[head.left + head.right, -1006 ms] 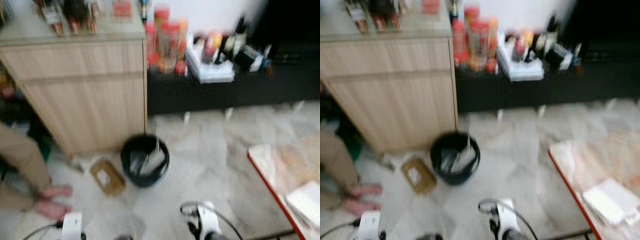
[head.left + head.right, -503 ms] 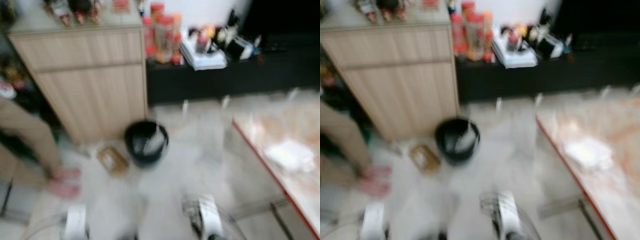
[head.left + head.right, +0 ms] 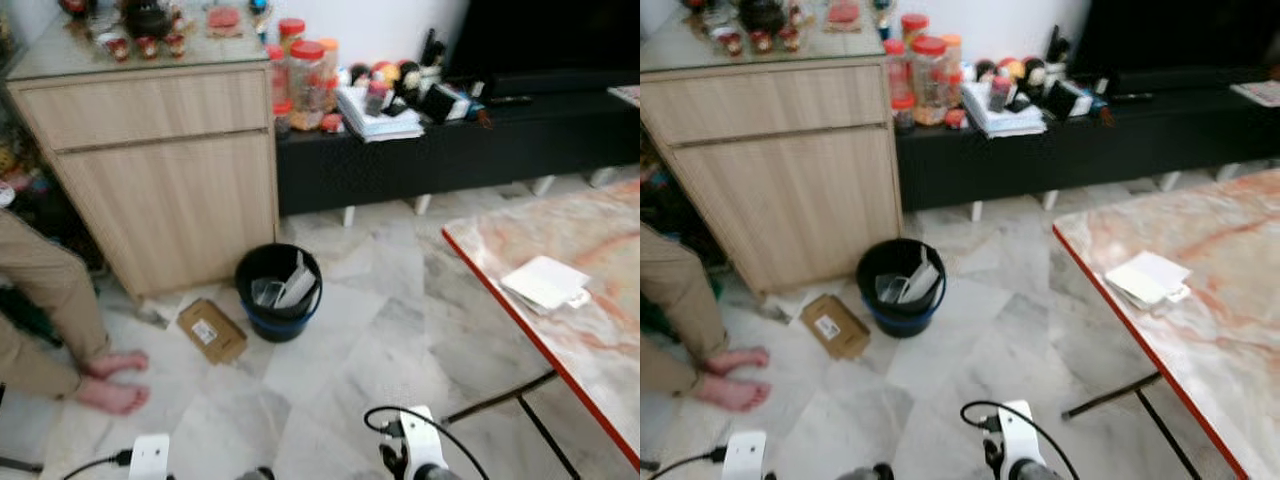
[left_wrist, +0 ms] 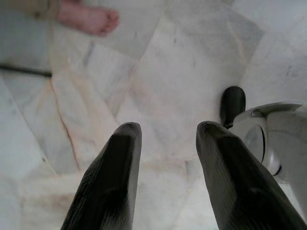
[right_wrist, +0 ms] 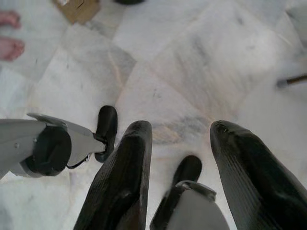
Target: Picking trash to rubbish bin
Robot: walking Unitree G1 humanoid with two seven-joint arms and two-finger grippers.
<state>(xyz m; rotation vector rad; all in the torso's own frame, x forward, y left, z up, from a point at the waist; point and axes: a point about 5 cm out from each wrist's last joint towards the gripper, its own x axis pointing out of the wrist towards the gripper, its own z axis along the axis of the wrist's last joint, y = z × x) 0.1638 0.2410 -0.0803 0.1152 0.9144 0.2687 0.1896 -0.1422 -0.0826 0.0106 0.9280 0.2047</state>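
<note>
**Both grippers empty and low; cardboard box on the floor beside the bin**

Nearest, the left gripper [image 4: 165,136] and the right gripper [image 5: 180,134] hang low over the pale marble floor [image 3: 400,340], each with its two black fingers spread apart and nothing between them. To the robot's left, a person's bare feet [image 3: 112,380] rest on the tiles. On the right, the marble-topped table [image 3: 590,240] with a red edge juts in, carrying a white flat packet [image 3: 545,283].

Further on, a small brown cardboard box [image 3: 212,330] lies flat on the floor, just beside the black bin [image 3: 279,292] on its left and apart from it. The box's long axis runs diagonally, its far end toward the wooden cabinet [image 3: 160,170]. The bin already holds what looks like paper or packaging, hard to tell. Behind stands a low black shelf [image 3: 440,150] crowded with jars [image 3: 305,85] and books.
</note>
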